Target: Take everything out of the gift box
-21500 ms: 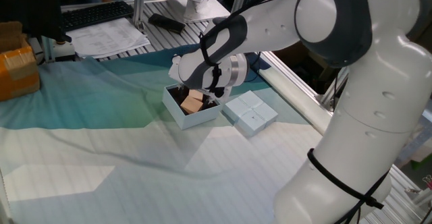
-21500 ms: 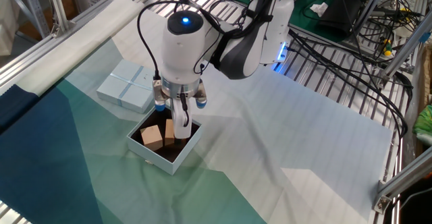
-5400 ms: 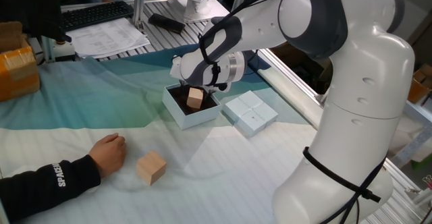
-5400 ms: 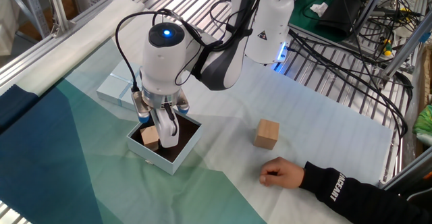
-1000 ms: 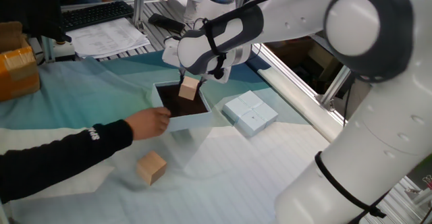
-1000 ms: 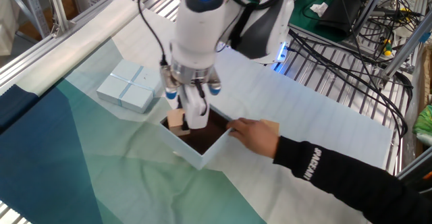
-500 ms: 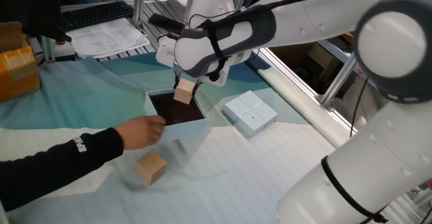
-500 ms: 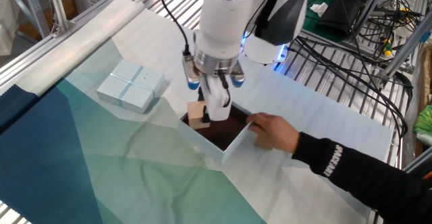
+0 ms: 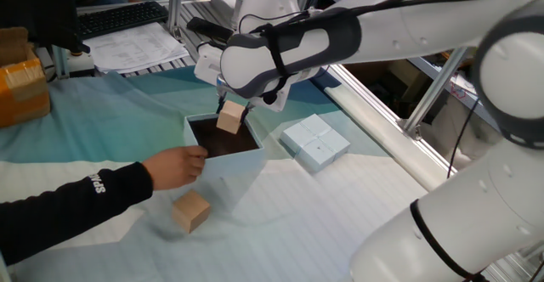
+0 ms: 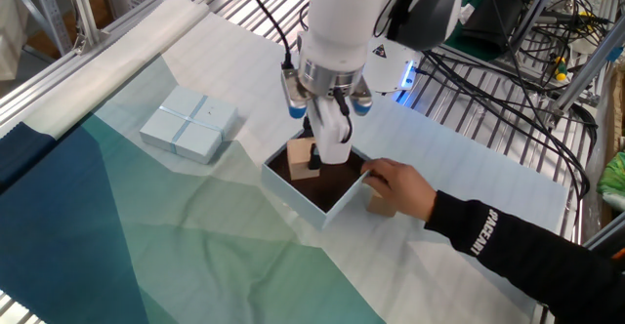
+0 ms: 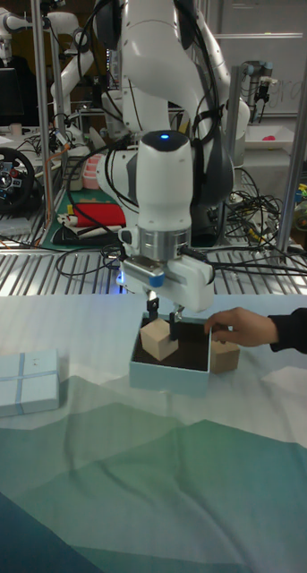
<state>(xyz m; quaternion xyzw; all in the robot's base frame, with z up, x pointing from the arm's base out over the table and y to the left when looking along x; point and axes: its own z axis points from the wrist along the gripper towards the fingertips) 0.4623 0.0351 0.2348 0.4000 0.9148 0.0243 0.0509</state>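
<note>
Count from my station: two wooden cubes, one gift box (image 9: pixel 223 150), one flat lid (image 9: pixel 315 143), one orange carton (image 9: pixel 21 82) far left.

Left to right in one fixed view: a person's hand (image 9: pixel 177 165) touches the box's near-left wall; a loose cube (image 9: pixel 191 210) lies on the cloth (image 9: pixel 297 214) near the box; the gripper (image 9: pixel 230 112) is clenched on the second cube (image 9: pixel 229 116), held above the box's dark interior. The lid lies right of the box.

Versus a second ago: the box and the hand have barely moved, and the gripped cube sits about as high.
</note>
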